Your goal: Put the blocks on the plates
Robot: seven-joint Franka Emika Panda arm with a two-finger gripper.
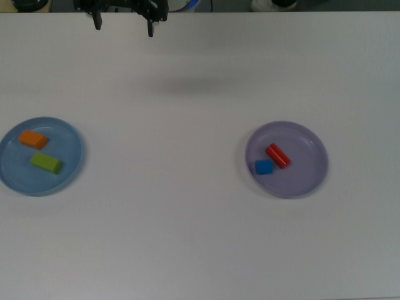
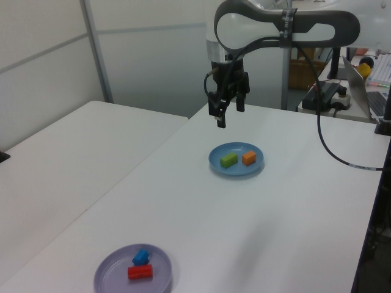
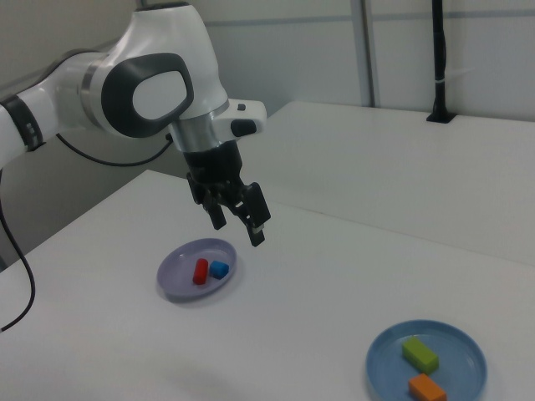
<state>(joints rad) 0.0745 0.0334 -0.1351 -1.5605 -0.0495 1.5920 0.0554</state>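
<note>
A light blue plate (image 1: pixel 12 178) (image 2: pixel 255 166) (image 3: pixel 468 368) holds the orange block (image 1: pixel 32 139) (image 2: pixel 248 158) (image 3: pixel 427 388) and the green block (image 1: pixel 46 162) (image 2: pixel 228 160) (image 3: pixel 420 354). On the lavender plate (image 1: pixel 306 178) (image 2: pixel 110 284) (image 3: pixel 180 280) lie the red block (image 1: pixel 277 155) (image 2: pixel 140 272) (image 3: pixel 201 271) and the blue block (image 1: pixel 264 167) (image 2: pixel 141 256) (image 3: pixel 219 269). My gripper (image 1: pixel 123 25) (image 2: pixel 229 113) (image 3: pixel 239 227) hangs open and empty high above the table, apart from both plates, at the top view's upper left.
The white table (image 1: pixel 187 237) carries only the two plates. A second white table (image 2: pixel 55 159) stands alongside. A desk with a laptop and cables (image 2: pixel 360 85) is at the left view's right edge.
</note>
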